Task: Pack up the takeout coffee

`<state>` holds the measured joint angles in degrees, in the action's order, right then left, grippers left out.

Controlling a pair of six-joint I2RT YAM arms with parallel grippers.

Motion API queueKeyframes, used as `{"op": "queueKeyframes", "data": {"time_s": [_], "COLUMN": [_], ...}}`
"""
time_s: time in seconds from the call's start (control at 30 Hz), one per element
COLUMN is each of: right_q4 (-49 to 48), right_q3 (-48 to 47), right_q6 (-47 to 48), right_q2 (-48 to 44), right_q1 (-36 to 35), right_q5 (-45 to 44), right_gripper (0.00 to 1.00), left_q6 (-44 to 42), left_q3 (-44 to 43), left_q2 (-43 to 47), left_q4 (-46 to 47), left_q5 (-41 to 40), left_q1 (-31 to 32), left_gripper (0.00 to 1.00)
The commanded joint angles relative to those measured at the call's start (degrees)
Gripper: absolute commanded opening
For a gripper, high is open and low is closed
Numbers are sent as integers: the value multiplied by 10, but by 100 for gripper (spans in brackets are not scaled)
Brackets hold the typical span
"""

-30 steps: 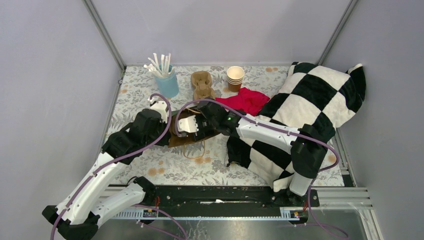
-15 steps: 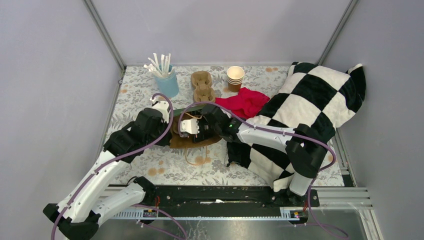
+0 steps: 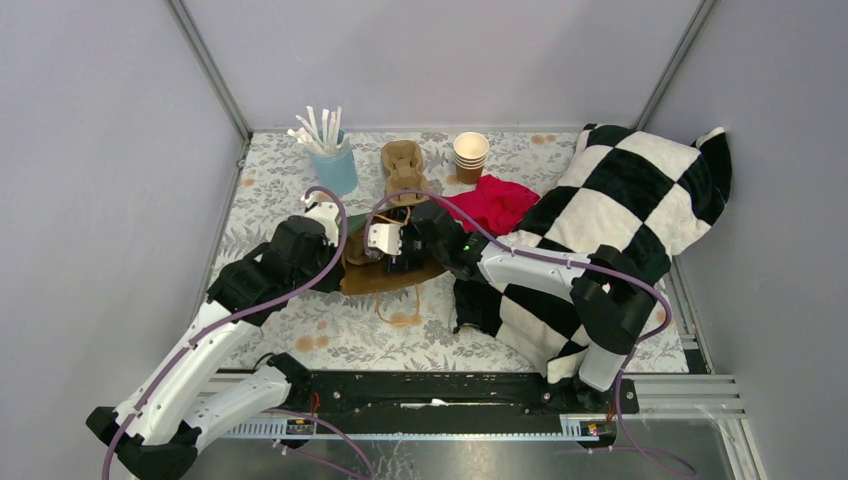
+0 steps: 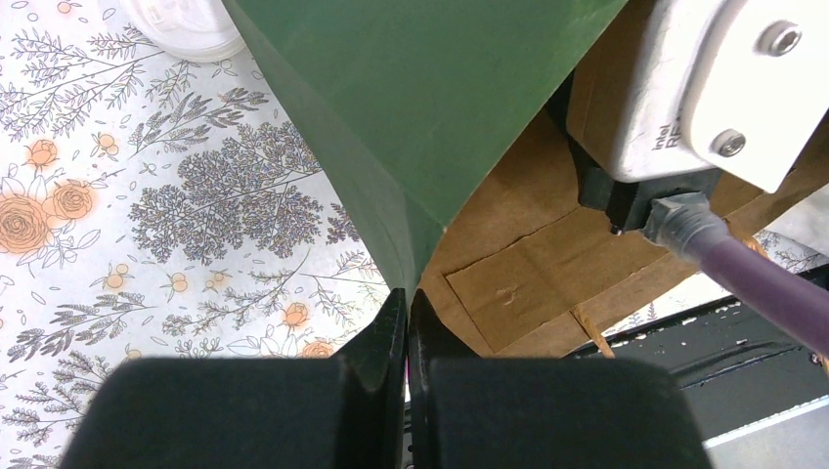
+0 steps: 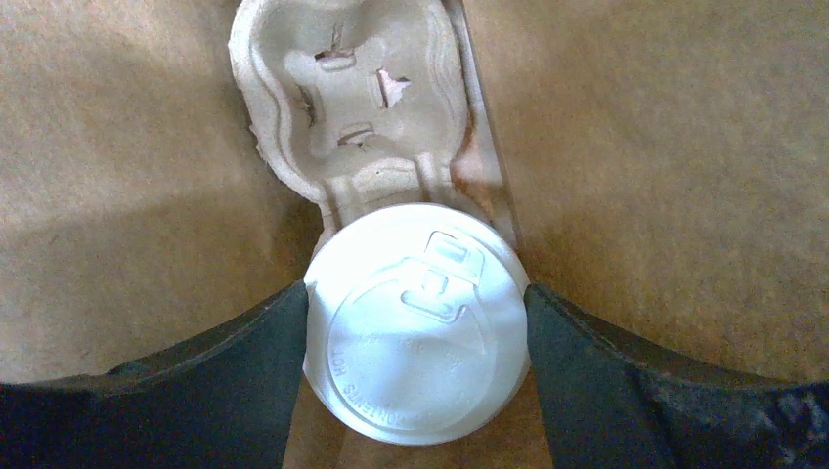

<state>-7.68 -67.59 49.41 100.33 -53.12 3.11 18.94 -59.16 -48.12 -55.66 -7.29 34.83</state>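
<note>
Top view: the right gripper (image 3: 398, 258) is standing in the mouth of the bag (image 3: 372, 281). Left wrist: the left gripper (image 4: 407, 315) is pinching the bag's green edge, jaws together. Right wrist: both fingers (image 5: 244, 342) are clamping the coffee (image 5: 415, 337) inside the bag, over one well of a carrier (image 5: 342, 88).

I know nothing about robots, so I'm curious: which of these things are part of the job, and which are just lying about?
In use: coffee, bag, carrier inside it.
Lying about: straws, cup stack, spare carrier, loose lid, red cloth, pillow.
</note>
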Motion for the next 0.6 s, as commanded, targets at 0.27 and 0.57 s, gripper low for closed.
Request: {"op": "queueKeyframes", "data": {"time_s": [0.27,0.57], "right_q4": [-63,-104], "right_q3": [-35,11], "right_q6": [-55,-87], "right_q2": [-11,7], "right_q1": [10,30], "right_q5": [7,-4], "right_gripper": [59,62], "left_q6": [-7,-10], "left_q3": [-28,-28], "left_q2": [-4,-3], "left_q4": [6,6], "left_q5": [5,6], "left_q1": [1,1], "left_gripper": [0,0]}}
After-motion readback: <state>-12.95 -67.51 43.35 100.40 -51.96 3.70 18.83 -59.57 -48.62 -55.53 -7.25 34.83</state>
